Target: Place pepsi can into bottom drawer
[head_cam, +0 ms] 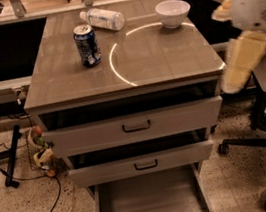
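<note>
The pepsi can (pixel 87 45) is dark blue with a silver top and stands upright on the cabinet top (pixel 165 57), at its left, about midway to the front. The bottom drawer (pixel 150 200) is pulled open below the two upper drawers, and its flat floor is bare. My gripper (pixel 234 81) is at the right edge of the view, beside the cabinet's right front corner. It hangs well above the level of the cabinet top, far from the can, with the pale arm above it.
A clear plastic bottle (pixel 103 18) lies on its side behind the can. A white bowl (pixel 173 12) sits at the back right of the top. The two upper drawers (pixel 136 126) stick out slightly. An office chair base (pixel 263 157) stands to the right, and cables and a small basket (pixel 40 151) to the left.
</note>
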`<state>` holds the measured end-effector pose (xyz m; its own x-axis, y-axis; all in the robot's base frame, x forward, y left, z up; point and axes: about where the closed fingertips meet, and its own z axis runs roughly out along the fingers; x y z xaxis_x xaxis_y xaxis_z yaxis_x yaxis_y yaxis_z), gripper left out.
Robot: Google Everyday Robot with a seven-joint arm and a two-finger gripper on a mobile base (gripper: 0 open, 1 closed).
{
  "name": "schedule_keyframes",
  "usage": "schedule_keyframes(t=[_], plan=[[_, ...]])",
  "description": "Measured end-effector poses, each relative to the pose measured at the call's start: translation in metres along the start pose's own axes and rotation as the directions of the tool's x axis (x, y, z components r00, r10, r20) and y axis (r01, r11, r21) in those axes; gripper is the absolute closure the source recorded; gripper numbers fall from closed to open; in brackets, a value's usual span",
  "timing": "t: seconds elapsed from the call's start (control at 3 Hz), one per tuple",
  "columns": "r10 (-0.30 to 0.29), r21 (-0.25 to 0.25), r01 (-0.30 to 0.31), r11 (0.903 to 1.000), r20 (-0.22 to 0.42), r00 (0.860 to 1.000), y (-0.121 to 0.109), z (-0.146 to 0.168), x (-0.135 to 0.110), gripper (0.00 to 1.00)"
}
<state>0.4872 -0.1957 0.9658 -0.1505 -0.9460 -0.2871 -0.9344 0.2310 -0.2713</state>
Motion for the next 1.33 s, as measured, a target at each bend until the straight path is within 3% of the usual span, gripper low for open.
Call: schedule_keyframes(t=[0.33,0.67,1.0,1.33], plan=[[-0.052,0.025,0.049,0.9985,0.148,0.988,-0.060,0.046,-0.050,0.00],[-0.062,0.050,0.051,0.9975,0.268,0.961,-0.097,0.076,-0.096,0.00],[-0.082,0.076,0.059,0.9954,0.350,0.933,-0.115,0.099,-0.141,0.00],[-0.082,0.076,0.059,0.9954,0.350,0.933,-0.115,0.099,-0.141,0.00]])
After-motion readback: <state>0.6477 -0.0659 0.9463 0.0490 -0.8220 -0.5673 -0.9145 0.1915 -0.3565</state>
